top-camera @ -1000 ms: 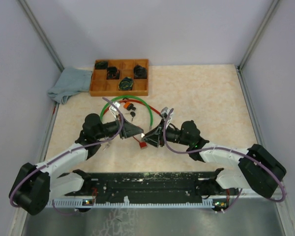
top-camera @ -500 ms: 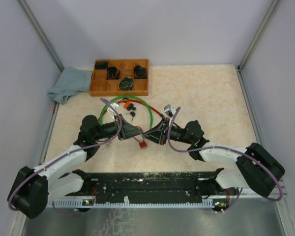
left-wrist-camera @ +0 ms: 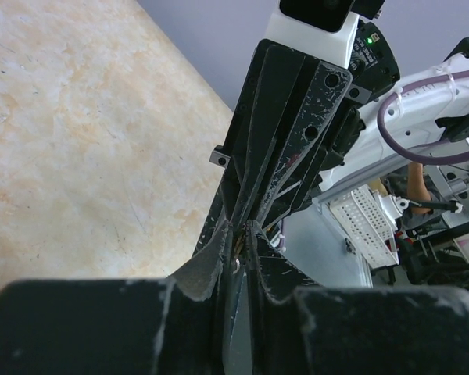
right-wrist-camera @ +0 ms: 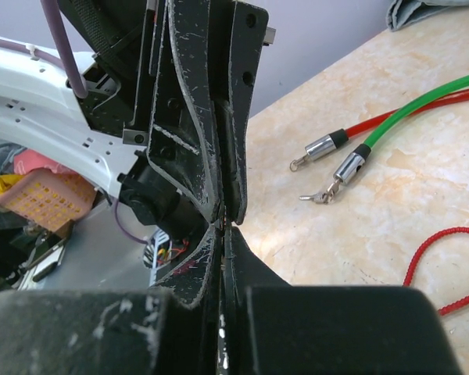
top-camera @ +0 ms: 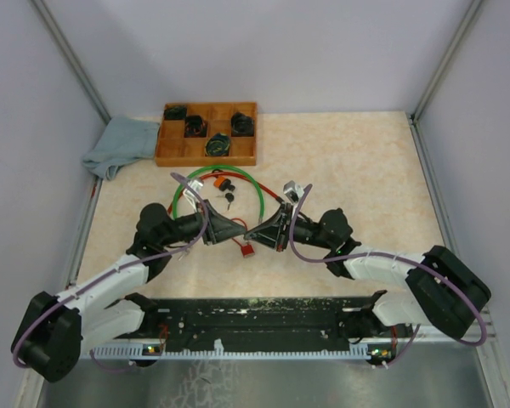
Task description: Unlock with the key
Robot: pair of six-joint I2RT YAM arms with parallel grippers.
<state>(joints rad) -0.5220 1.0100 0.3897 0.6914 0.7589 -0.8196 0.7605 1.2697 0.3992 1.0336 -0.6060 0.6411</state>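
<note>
Top external: tray (top-camera: 174, 152) holds 4 dark items (top-camera: 242, 124), perhaps locks; right gripper (top-camera: 252, 232) closed, left gripper (top-camera: 238, 229) unclear.

Left arm (top-camera: 110, 280) and right arm (top-camera: 382, 268) stretch forward and bend inward, wrists facing each other. Left pincer (top-camera: 236, 230) and right pincer (top-camera: 255, 233) meet nose to nose at centre, tips overlapping. The right pincer's jaws are clamped tight. The left's stand a sliver apart, its fingers (left-wrist-camera: 207, 254) turned much the same way as the right's.
</note>
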